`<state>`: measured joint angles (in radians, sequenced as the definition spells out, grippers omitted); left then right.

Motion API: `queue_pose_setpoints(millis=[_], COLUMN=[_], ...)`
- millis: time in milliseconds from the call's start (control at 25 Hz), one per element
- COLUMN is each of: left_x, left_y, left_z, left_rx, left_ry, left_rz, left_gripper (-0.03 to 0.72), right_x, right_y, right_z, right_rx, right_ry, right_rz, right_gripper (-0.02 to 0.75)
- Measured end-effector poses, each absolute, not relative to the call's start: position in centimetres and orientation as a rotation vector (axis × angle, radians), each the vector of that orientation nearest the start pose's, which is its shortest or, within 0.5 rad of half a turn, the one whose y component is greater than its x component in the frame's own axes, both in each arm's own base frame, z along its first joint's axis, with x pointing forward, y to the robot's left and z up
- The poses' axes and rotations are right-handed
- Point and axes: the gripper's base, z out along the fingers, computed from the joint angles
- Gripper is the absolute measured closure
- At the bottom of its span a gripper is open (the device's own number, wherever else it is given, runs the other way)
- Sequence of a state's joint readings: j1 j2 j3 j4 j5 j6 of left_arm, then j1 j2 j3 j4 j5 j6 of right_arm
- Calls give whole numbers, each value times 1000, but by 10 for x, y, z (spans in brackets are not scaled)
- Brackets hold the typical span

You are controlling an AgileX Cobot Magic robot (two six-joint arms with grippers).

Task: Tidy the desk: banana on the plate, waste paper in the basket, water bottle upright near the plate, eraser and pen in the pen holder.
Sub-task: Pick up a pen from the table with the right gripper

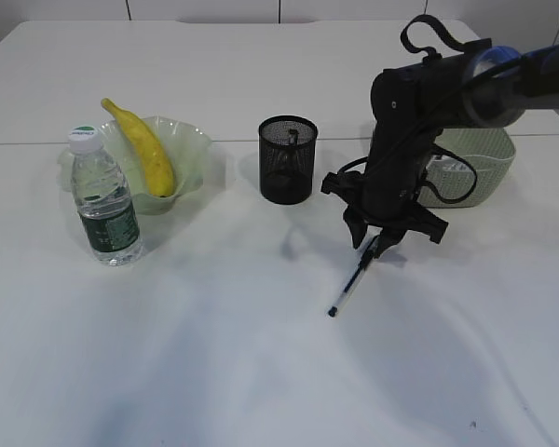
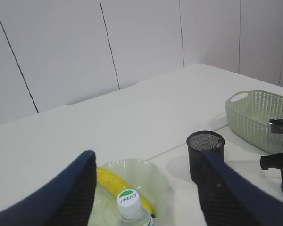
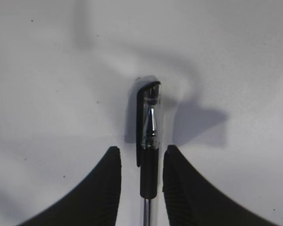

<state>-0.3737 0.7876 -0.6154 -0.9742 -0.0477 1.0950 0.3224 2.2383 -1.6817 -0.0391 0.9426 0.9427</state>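
From the exterior view you have the banana [image 1: 147, 149] lying in the pale green plate [image 1: 194, 140] at the left, with the water bottle [image 1: 104, 199] standing upright just in front of that plate; the black mesh pen holder [image 1: 287, 159] stands near the middle, and the green basket [image 1: 489, 158] sits at the right, behind the right arm; the right gripper [image 1: 376, 244] points down at the table over the capped end of the pen [image 1: 354, 278], which lies flat on the white table [image 1: 214, 354] with its back end toward the camera.

In the left wrist view your left gripper [image 2: 146, 188] hangs high above the table with its two dark fingers [image 2: 70, 197] spread wide and nothing between them; below it you see the banana, the plate, the bottle cap, the pen holder and the basket.

In the right wrist view the right gripper [image 3: 140, 183] straddles the pen [image 3: 149, 155]; one finger [image 3: 96, 193] stands on each side of the barrel with a thin strip of table showing on both sides, so the jaws are narrowly parted and not clamped on it; the pen lies on the table, clip up.
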Motion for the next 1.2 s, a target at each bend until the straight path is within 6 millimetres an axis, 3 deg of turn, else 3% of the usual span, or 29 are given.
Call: queue_pose_setpoints(millis=[600,1200], left_x=[160,160], left_y=[-59,-59], left_z=[346,346], left_rx=[370,370], left_ry=[1589,1589], left_rz=[-162,-162], left_gripper=[214,214], right_x=[431,431], right_y=[143,143], right_z=[125,125], right_rx=[908,907], right_ry=[2880,2879], right_rz=[106,110], right_gripper=[505,505])
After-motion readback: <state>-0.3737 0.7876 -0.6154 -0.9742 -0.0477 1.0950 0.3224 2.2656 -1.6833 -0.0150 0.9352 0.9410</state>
